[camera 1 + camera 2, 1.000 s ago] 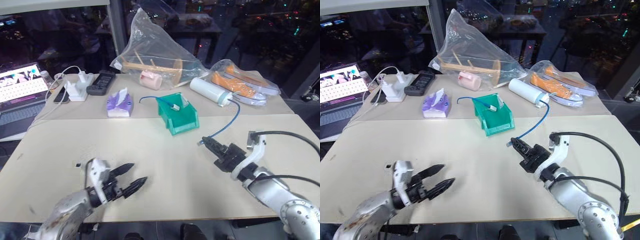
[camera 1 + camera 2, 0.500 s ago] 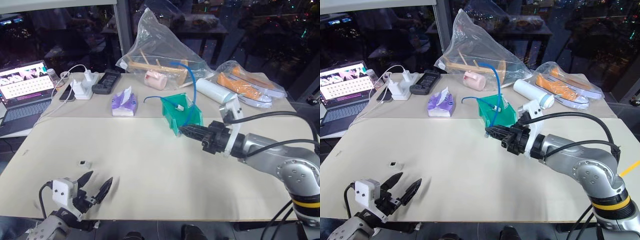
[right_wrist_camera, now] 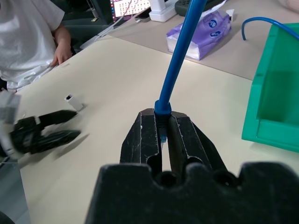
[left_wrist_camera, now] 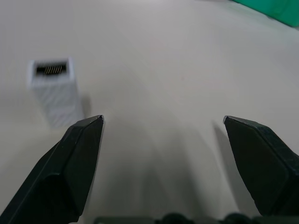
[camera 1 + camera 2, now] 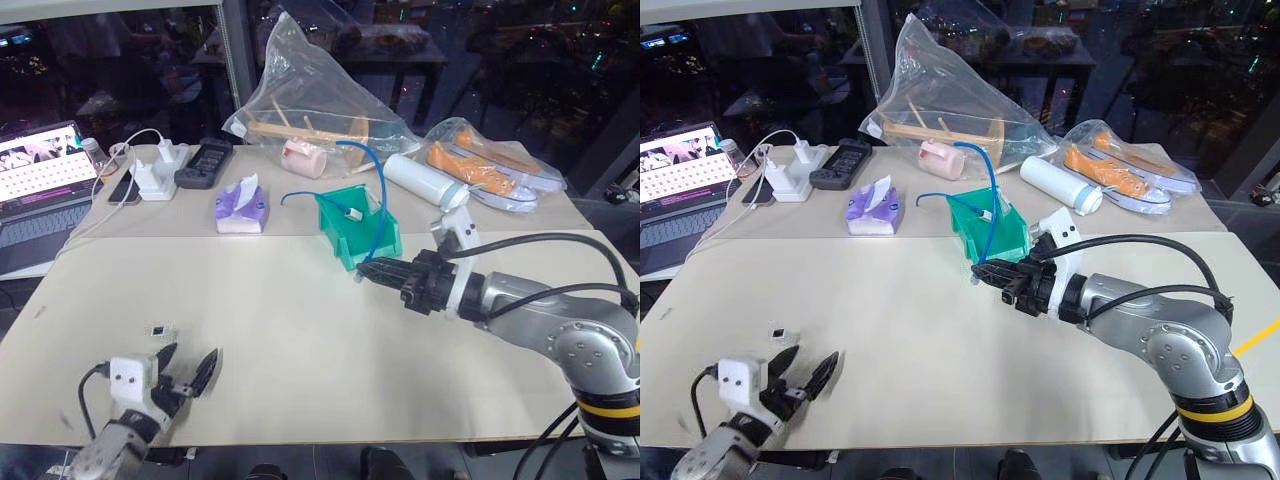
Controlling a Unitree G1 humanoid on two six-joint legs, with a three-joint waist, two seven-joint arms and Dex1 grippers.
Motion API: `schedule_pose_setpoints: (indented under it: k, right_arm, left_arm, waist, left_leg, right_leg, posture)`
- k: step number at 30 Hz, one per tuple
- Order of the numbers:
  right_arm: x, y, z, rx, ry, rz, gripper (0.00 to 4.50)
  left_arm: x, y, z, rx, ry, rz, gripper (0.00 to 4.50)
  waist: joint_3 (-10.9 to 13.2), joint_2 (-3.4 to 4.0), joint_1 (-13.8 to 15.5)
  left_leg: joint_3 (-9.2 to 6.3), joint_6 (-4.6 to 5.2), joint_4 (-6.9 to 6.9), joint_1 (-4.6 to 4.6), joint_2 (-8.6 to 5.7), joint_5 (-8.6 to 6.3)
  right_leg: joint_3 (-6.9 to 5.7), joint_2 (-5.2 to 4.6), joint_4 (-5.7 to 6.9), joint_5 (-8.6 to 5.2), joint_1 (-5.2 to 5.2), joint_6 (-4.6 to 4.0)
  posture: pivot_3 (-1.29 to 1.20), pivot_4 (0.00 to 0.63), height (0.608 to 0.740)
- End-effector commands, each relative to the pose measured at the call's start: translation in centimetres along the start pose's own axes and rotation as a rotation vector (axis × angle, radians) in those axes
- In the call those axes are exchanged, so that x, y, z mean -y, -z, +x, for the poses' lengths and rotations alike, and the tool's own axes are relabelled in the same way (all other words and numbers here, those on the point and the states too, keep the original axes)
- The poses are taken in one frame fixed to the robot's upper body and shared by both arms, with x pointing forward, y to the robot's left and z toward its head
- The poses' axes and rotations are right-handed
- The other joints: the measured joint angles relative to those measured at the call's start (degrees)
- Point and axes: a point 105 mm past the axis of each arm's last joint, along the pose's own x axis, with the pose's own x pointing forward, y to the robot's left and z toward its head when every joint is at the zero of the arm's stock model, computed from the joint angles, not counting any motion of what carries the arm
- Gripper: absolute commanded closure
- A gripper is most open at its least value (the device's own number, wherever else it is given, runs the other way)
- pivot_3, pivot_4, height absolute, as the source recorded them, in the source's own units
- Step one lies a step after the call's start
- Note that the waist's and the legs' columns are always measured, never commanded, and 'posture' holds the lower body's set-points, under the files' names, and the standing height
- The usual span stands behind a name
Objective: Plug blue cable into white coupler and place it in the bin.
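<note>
On the tabletop (image 5: pixel 300 330):
- blue cables (image 5: pixel 378 200): two
- white couplers (image 5: pixel 158 330): two
- bin (image 5: pixel 360 232), teal-green: one
- tissue pack (image 5: pixel 240 208), purple: one
- white power adapters (image 5: pixel 160 178): two
- black remote (image 5: pixel 203 164): one
- clear plastic bags (image 5: pixel 310 100): two
- white cylinder (image 5: pixel 425 181): one
- laptop (image 5: pixel 40 180): one
- robot end effectors: two, left end effector (image 5: pixel 187 375) and right end effector (image 5: pixel 362 270).

- No legible text is showing anywhere on the tabletop (image 5: pixel 300 300).
- The laptop screen (image 5: pixel 38 165) is displaying rows of characters too small to read.
- The purple tissue pack (image 3: pixel 202 31) is carrying print too blurred to make out.
</note>
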Motion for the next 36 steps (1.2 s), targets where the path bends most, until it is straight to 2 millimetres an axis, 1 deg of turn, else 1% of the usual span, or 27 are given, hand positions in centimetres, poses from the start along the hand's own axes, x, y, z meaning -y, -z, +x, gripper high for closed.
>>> schedule_pose_setpoints:
  k: [1, 3, 7, 9, 13, 16, 20, 22, 25, 29, 30, 31, 32, 35, 36]
  right_arm:
    - [-0.7, -0.9, 0.0, 0.031, -0.03, -0.028, 4.5]
    - [-0.8, -0.9, 0.2, 0.031, -0.035, -0.028, 4.5]
    - [-1.2, -1.4, 0.9, 0.041, -0.064, -0.028, 4.5]
    - [-1.5, -1.5, 1.2, 0.039, -0.075, -0.03, 4.5]
    - [-1.6, -1.7, 1.3, 0.035, -0.078, -0.035, 4.5]
    - [-1.5, -1.9, 1.2, 0.035, -0.066, -0.039, 4.5]
    - [-1.3, -1.6, 0.8, 0.032, -0.051, -0.038, 4.5]
    - [-1.1, -1.5, 0.6, 0.032, -0.044, -0.038, 4.5]
    - [-1.0, -1.4, 0.4, 0.036, -0.034, -0.04, 4.5]
    - [-1.0, -1.4, 0.4, 0.038, -0.029, -0.039, 4.5]
    - [-1.0, -1.4, 0.4, 0.039, -0.028, -0.04, 4.5]
    - [-1.0, -1.5, 0.4, 0.041, -0.026, -0.039, 4.5]
    - [-1.0, -1.5, 0.4, 0.042, -0.023, -0.038, 4.5]
    - [-0.9, -1.6, 0.4, 0.044, -0.013, -0.038, 4.5]
    - [-0.9, -1.6, 0.4, 0.044, -0.006, -0.039, 4.5]
  left_arm:
    - [0.0, -0.6, -1.0, 0.03, -0.029, -0.018, 0.07]
    - [-0.1, -0.6, -1.5, 0.029, -0.051, -0.026, 0.07]
    - [-2.6, -0.2, -2.8, 0.036, -0.234, -0.018, 0.07]
    - [-3.6, -0.5, -2.4, 0.053, -0.282, -0.005, 0.07]
    - [-4.1, -1.1, -0.8, 0.078, -0.305, 0.007, 0.07]
    - [-3.7, -1.2, 1.2, 0.089, -0.26, 0.029, 0.07]
    - [-3.0, -1.1, 3.0, 0.088, -0.219, 0.056, 0.07]
    - [-3.1, -1.0, 3.5, 0.089, -0.231, 0.056, 0.07]
    - [-3.7, -0.8, 3.6, 0.084, -0.264, 0.051, 0.07]
    - [-4.0, -0.1, 3.3, 0.057, -0.283, 0.049, 1.12]
    - [-4.0, 0.1, 3.2, 0.052, -0.28, 0.051, 1.58]
    - [-4.0, 0.1, 3.2, 0.049, -0.277, 0.052, 1.82]
    - [-4.1, 0.1, 3.3, 0.05, -0.272, 0.048, 2.27]
    - [-3.7, -0.4, 4.2, 0.054, -0.221, 0.056, 3.36]
    - [-3.3, -0.9, 4.9, 0.063, -0.18, 0.077, 3.66]
  waist:
    - [0.0, 0.0, 0.2]
    - [0.0, 0.0, 0.3]
    - [0.0, 0.0, 0.2]
    - [0.0, 0.0, 0.3]
    - [0.0, 0.0, 0.8]
    - [0.0, 0.0, 0.8]
    - [0.0, 0.01, 0.6]
    - [0.0, 0.01, 0.6]
    - [0.0, 0.02, 0.6]
    - [0.0, 0.03, 0.6]
    - [0.0, 0.06, 0.6]
    - [-0.1, 0.1, 0.6]
    - [-0.1, 0.15, 0.6]
    - [-0.1, 0.22, 0.6]
    - [-0.1, 0.24, 0.7]
  left_leg:
    - [0.0, 0.0, 0.0, 0.0, 0.0, 0.0]
    - [0.0, 0.0, 0.02, 0.01, 0.0, 0.0]
    - [0.0, -0.01, 0.02, 0.02, 0.0, 0.0]
    - [0.0, -0.01, 0.01, 0.03, 0.01, 0.01]
    - [-0.01, -0.05, 0.07, -0.01, 0.0, 0.03]
    - [-0.01, -0.07, 0.07, -0.01, -0.02, 0.04]
    - [-0.01, -0.07, 0.06, 0.01, -0.02, 0.04]
    - [-0.01, -0.07, 0.04, 0.01, -0.02, 0.04]
    - [-0.01, -0.07, 0.04, 0.02, -0.02, 0.04]
    - [-0.01, -0.09, 0.04, 0.04, -0.02, 0.05]
    - [-0.01, -0.09, 0.04, 0.04, -0.01, 0.05]
    - [-0.01, -0.09, 0.04, 0.06, -0.01, 0.05]
    - [-0.01, -0.09, 0.03, 0.06, -0.02, 0.05]
    - [-0.01, -0.09, 0.04, 0.06, -0.02, 0.06]
    - [-0.01, -0.09, 0.04, 0.06, -0.02, 0.06]
  right_leg:
    - [0.0, 0.0, 0.02, 0.0, 0.0, 0.0]
    - [0.0, 0.01, 0.03, 0.0, 0.03, 0.0]
    - [0.0, 0.01, 0.03, 0.01, 0.03, 0.01]
    - [0.0, 0.02, 0.05, 0.01, 0.02, 0.0]
    - [-0.01, 0.01, 0.02, 0.04, 0.05, 0.04]
    - [-0.01, -0.01, 0.0, 0.06, 0.06, 0.06]
    - [-0.02, 0.0, 0.01, 0.07, 0.04, 0.04]
    - [-0.02, 0.0, 0.01, 0.07, 0.03, 0.04]
    - [-0.02, 0.0, 0.03, 0.08, 0.04, 0.04]
    - [-0.02, 0.0, 0.05, 0.09, 0.06, 0.02]
    - [-0.02, 0.0, 0.05, 0.09, 0.06, 0.02]
    - [-0.02, 0.0, 0.06, 0.09, 0.06, 0.02]
    - [-0.02, 0.0, 0.06, 0.09, 0.06, 0.02]
    - [-0.02, 0.0, 0.08, 0.09, 0.06, 0.02]
    - [-0.02, 0.0, 0.09, 0.09, 0.06, 0.02]
  posture:
    - [0.0, 0.15, 0.74]
    - [0.0, 0.15, 0.74]
    - [0.0, 0.15, 0.74]
    - [0.0, 0.15, 0.74]
    - [0.0, 0.15, 0.74]
    - [0.0, 0.15, 0.74]
    - [0.0, 0.15, 0.74]
    - [0.0, 0.15, 0.74]
    - [0.0, 0.15, 0.74]
    - [0.0, 0.15, 0.74]
    - [0.0, 0.15, 0.74]
    - [0.0, 0.15, 0.74]
    - [0.0, 0.15, 0.74]
    - [0.0, 0.15, 0.74]
    - [0.0, 0.15, 0.74]
